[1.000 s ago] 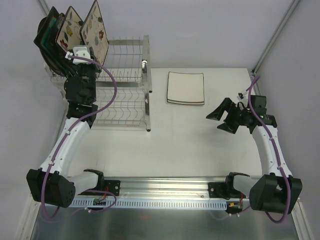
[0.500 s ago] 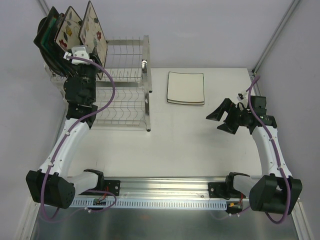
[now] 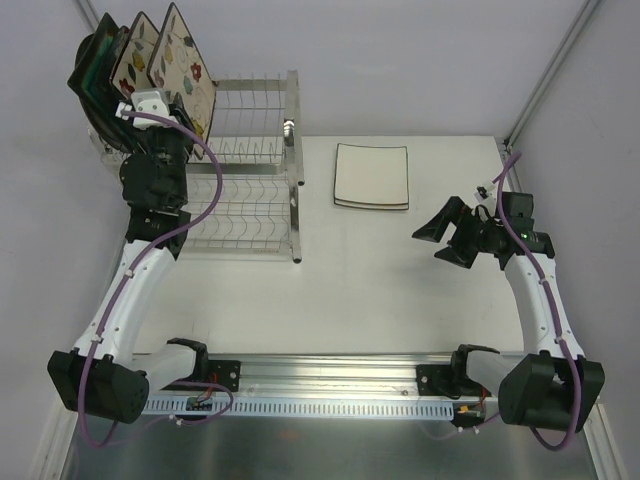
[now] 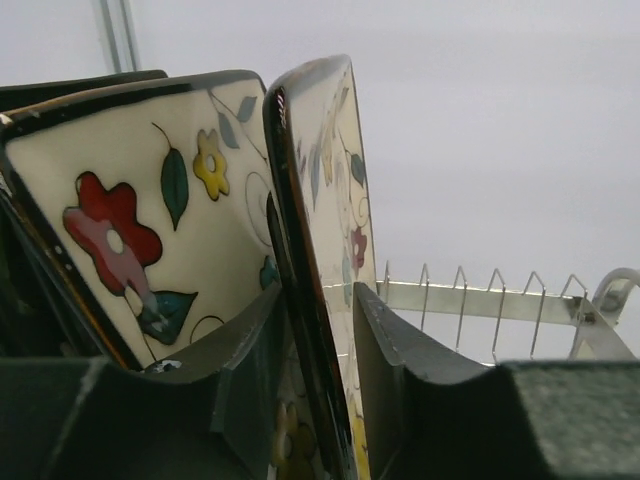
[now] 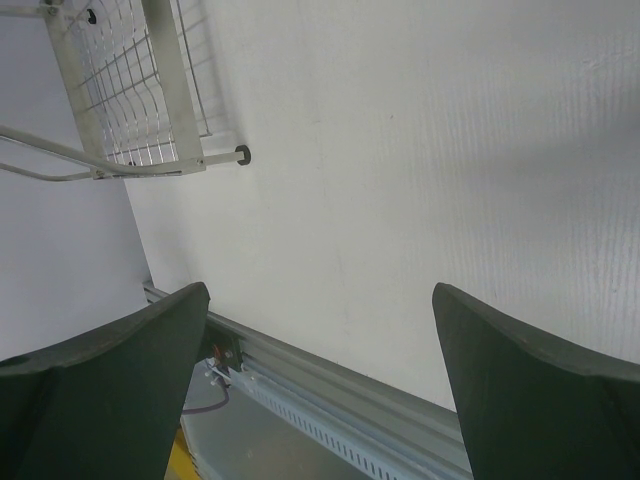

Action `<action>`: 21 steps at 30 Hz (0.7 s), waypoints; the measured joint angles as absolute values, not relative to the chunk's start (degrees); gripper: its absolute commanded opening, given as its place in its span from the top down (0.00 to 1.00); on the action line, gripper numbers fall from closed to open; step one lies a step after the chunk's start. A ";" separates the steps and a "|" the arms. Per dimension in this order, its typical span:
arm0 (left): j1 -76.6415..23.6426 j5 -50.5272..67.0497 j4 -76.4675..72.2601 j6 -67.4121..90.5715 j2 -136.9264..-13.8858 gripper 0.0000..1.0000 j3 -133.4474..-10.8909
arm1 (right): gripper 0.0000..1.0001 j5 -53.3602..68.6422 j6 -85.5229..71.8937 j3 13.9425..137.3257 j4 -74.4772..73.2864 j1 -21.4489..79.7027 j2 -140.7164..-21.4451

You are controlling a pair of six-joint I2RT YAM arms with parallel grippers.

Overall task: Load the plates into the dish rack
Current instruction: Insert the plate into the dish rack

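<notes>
1. Flowered cream plate point(image 3: 186, 66): stood on edge in the upper tier of the dish rack point(image 3: 255, 120), at the tabletop's far-left corner. It sat close beside a second flowered plate point(image 3: 140, 62), with the dark plates point(image 3: 95, 70) behind them.
2. Left gripper point(image 4: 315, 300): its fingers straddled that plate's lower edge, probably to steady it in its slot. Whether they pinched it or had slackened could not be told.
3. Two white square plates point(image 3: 371, 176): lay flat, stacked, near the far edge, right of the rack, not yet loaded.
4. Right gripper point(image 3: 441, 240): spread wide and empty above the right side of the tabletop, seemingly waiting to fetch a white plate.
</notes>
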State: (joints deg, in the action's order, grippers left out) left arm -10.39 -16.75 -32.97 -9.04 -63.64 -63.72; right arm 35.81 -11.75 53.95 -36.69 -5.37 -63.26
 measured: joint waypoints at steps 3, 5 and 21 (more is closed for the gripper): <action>-10.37 -17.96 -32.25 -9.63 -63.59 0.74 -64.16 | 0.01 35.81 -11.75 53.71 -36.69 -5.37 -63.11; -10.37 -18.63 -31.99 -9.91 -63.59 0.75 -64.31 | 0.00 35.81 -11.75 53.63 -36.69 -5.37 -63.07; -10.39 -21.28 -27.94 -10.02 -63.24 0.77 -66.19 | 0.00 35.81 -11.75 53.63 -36.69 -5.15 -63.07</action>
State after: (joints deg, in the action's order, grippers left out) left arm -10.39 -21.28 -27.94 -10.02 -63.24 -66.19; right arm 35.81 -11.75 53.63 -36.69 -5.15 -63.07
